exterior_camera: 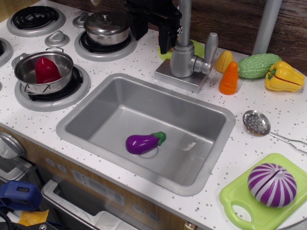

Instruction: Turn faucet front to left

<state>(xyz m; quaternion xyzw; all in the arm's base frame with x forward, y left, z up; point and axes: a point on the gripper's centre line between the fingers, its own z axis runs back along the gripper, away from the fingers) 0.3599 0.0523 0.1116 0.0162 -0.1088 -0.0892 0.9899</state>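
Note:
The silver-grey faucet (183, 60) stands on its square base plate behind the sink (72, 125). Its thin pipe rises straight up out of the top of the picture, so the spout end is out of view. Its flat lever (210, 46) stands up on the right side. My black gripper (152, 32) hangs just left of the pipe, above the counter's back edge. Its fingers look apart and hold nothing. It partly hides a yellow-green toy behind the faucet.
A purple eggplant (141, 142) lies in the sink. A lidded pot (106, 26) and a pot holding a red pepper (44, 72) sit on the left burners. On the right are corn (224, 61), a carrot (230, 78), a green gourd (258, 64), a yellow pepper (284, 76), a skimmer (256, 122), an onion (272, 184) and a grey pole (266, 24).

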